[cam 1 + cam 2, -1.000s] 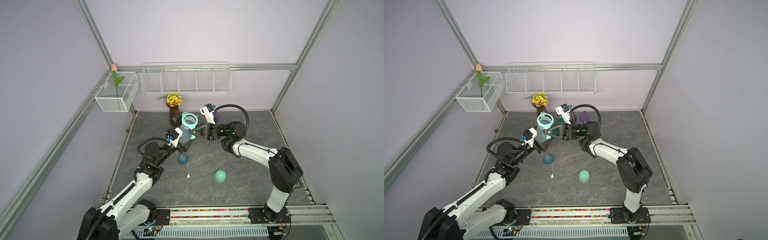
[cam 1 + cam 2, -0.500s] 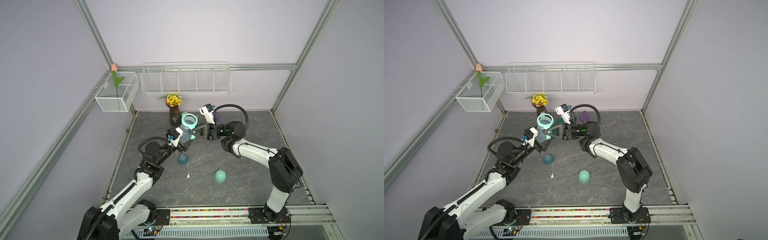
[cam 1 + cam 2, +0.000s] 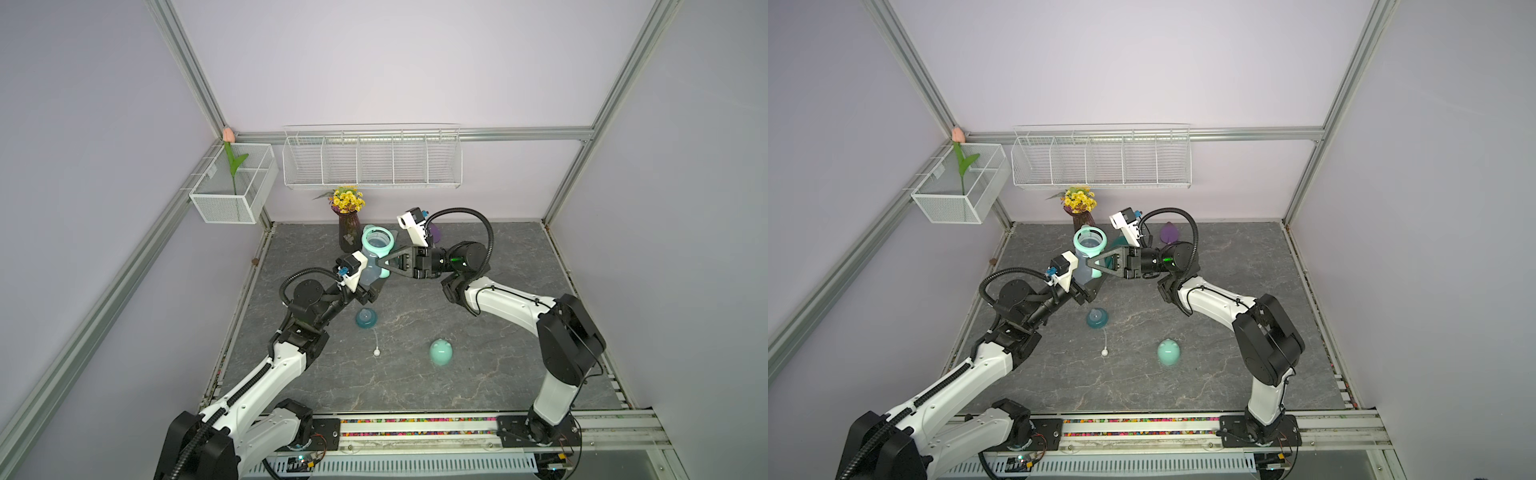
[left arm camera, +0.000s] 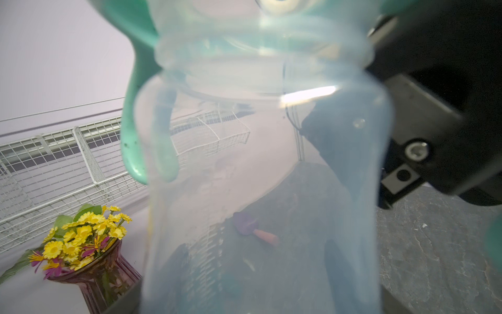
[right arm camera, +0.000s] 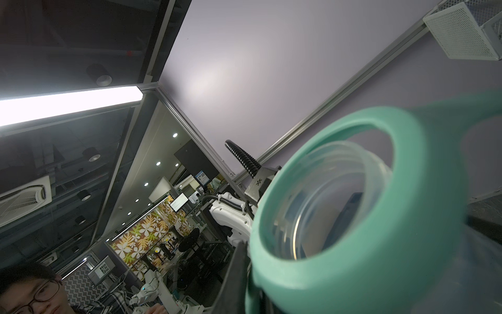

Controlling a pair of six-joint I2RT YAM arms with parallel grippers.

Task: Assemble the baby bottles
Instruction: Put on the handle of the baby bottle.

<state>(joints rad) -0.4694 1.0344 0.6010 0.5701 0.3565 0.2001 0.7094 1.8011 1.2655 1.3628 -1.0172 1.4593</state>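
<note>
Top views: left arm (image 3: 286, 361) raised, apparently holding bottle (image 3: 370, 269).

No writing, label or number can be read anywhere.

Both top views look steeply down from high up, opposite the flower vase (image 3: 348, 235), and cover the whole tabletop (image 3: 498, 374). The left wrist camera sees that vase past the frosted bottle body (image 4: 258, 190), almost touching it. The right wrist camera sits close against the mint ring (image 5: 380, 258) and tilts up, away from the vase. Both wrist views share the bottle and ring.
</note>
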